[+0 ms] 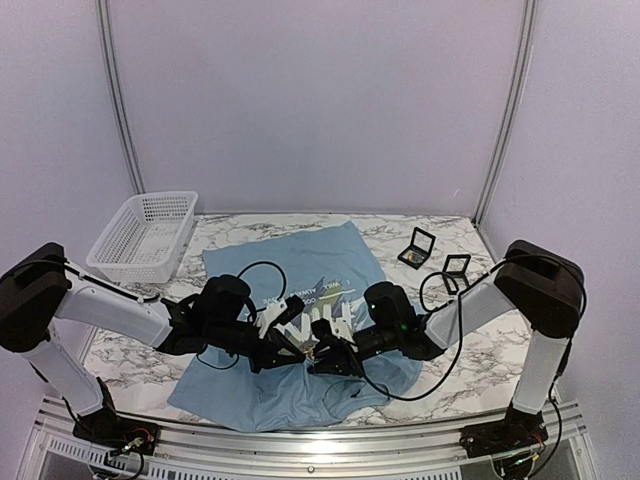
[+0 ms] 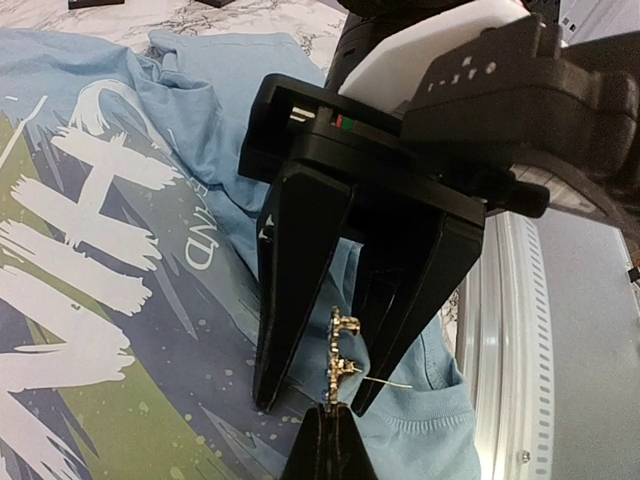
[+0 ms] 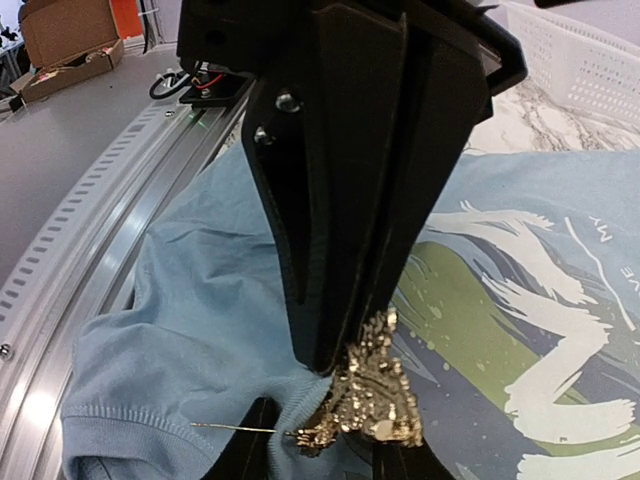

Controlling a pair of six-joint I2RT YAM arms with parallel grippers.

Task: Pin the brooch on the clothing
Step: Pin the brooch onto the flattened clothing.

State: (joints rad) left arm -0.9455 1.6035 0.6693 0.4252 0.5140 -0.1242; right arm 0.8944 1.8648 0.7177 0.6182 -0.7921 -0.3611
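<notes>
The brooch (image 3: 385,400) is a knobbly gold piece, not a plain disc, with its thin pin (image 3: 235,428) open and sticking out sideways over the ribbed collar of the light blue "CHINA" T-shirt (image 1: 300,260). My left gripper (image 3: 335,365) is shut on the brooch's upper edge. In the left wrist view the brooch (image 2: 340,350) stands edge-on between my right gripper's (image 2: 313,400) spread fingers, which straddle it and a raised fold of shirt (image 2: 120,300). The left gripper's tip (image 2: 330,440) enters from below. Both grippers (image 1: 290,345) (image 1: 318,355) meet over the shirt's near part.
A white mesh basket (image 1: 143,235) stands at the back left. Two small open black cases (image 1: 416,246) (image 1: 455,268) lie at the back right. The metal front rail (image 2: 510,330) runs close beside the collar. A cardboard box (image 3: 65,40) sits beyond the table.
</notes>
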